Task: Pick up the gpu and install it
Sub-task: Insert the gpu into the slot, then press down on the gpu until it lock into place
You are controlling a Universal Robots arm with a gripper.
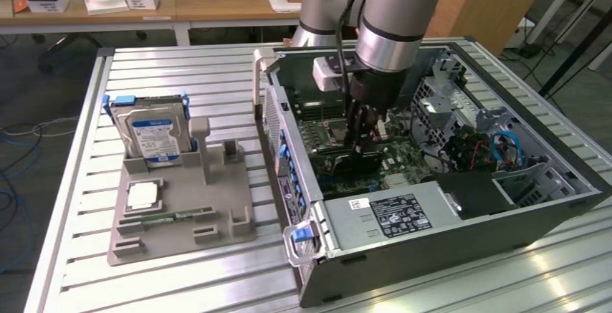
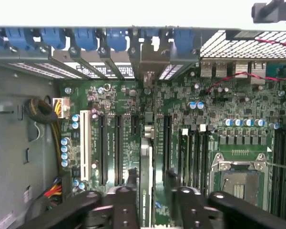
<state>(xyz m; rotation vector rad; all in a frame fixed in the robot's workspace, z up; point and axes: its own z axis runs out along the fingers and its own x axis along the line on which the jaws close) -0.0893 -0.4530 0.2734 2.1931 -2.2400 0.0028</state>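
Reaching deep into the open computer case (image 1: 535,205), the gripper (image 2: 150,183) has its fingers (image 2: 128,183) parted either side of the gpu (image 2: 145,157), which stands edge-on at the motherboard (image 2: 229,109) slots, apparently seated, twelve o'clock from the fingers.

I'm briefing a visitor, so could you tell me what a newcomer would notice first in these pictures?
First, the arm reaching down into the open PC case on the table. Its hand straddles the gpu, standing edge-on over the motherboard slots. At the exterior view's left, a blue hard drive stands upright in a grey holder.
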